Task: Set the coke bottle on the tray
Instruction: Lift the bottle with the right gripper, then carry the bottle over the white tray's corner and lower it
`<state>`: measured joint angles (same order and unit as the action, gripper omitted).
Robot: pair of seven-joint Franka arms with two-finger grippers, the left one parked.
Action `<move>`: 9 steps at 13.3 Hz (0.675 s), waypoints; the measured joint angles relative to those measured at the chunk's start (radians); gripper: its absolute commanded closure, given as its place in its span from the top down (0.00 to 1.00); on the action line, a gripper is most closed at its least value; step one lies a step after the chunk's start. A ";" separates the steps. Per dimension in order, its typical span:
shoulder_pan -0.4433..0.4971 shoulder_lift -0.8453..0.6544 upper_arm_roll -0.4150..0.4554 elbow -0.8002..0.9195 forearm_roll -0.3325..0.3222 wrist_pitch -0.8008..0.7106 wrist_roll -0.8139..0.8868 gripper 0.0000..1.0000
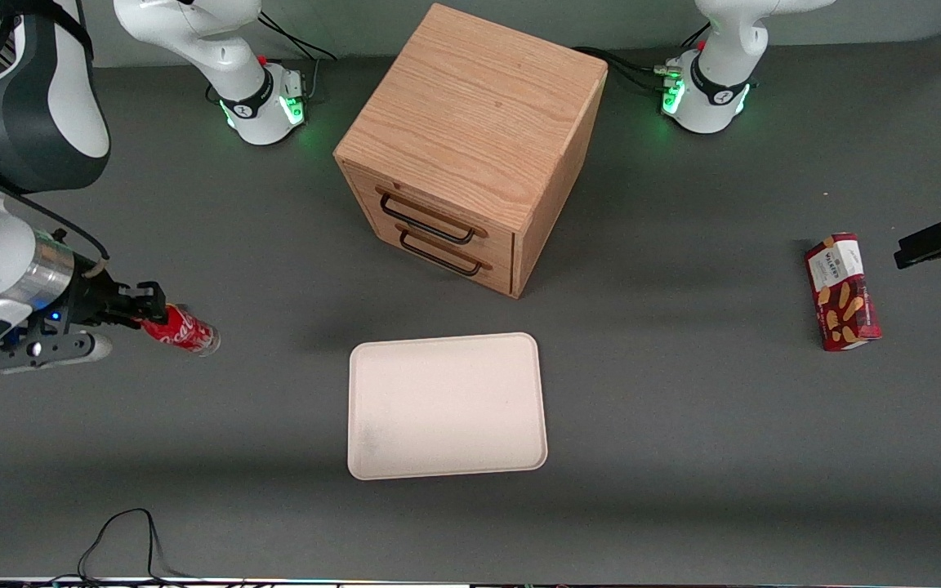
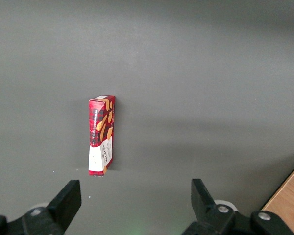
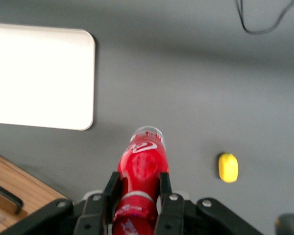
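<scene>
The coke bottle [image 1: 183, 331] is small and red with white script and a clear base. It hangs nearly upright in my right gripper [image 1: 155, 310], toward the working arm's end of the table, apart from the tray. In the right wrist view the gripper [image 3: 138, 180] is shut on the coke bottle [image 3: 143, 164] at its neck, near the red cap, and the clear base points away from the wrist. The cream tray [image 1: 446, 404] lies flat with nothing on it, nearer the front camera than the cabinet. It also shows in the right wrist view [image 3: 39, 73].
A wooden drawer cabinet [image 1: 470, 139] with two black handles stands mid-table; its corner shows in the right wrist view [image 3: 10, 193]. A red biscuit box [image 1: 842, 291] lies toward the parked arm's end. A small yellow object [image 3: 228, 167] lies near the bottle. A black cable [image 1: 123, 531] loops at the table's front edge.
</scene>
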<state>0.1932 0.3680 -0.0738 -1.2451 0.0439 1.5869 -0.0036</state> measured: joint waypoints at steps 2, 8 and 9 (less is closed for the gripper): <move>0.001 0.146 0.053 0.190 0.002 -0.023 0.024 0.00; 0.033 0.473 0.230 0.333 -0.018 0.259 0.042 0.00; 0.052 0.504 0.232 0.335 -0.060 0.297 0.048 0.00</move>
<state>0.2449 0.8717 0.1578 -0.9099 -0.0157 1.8835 0.0448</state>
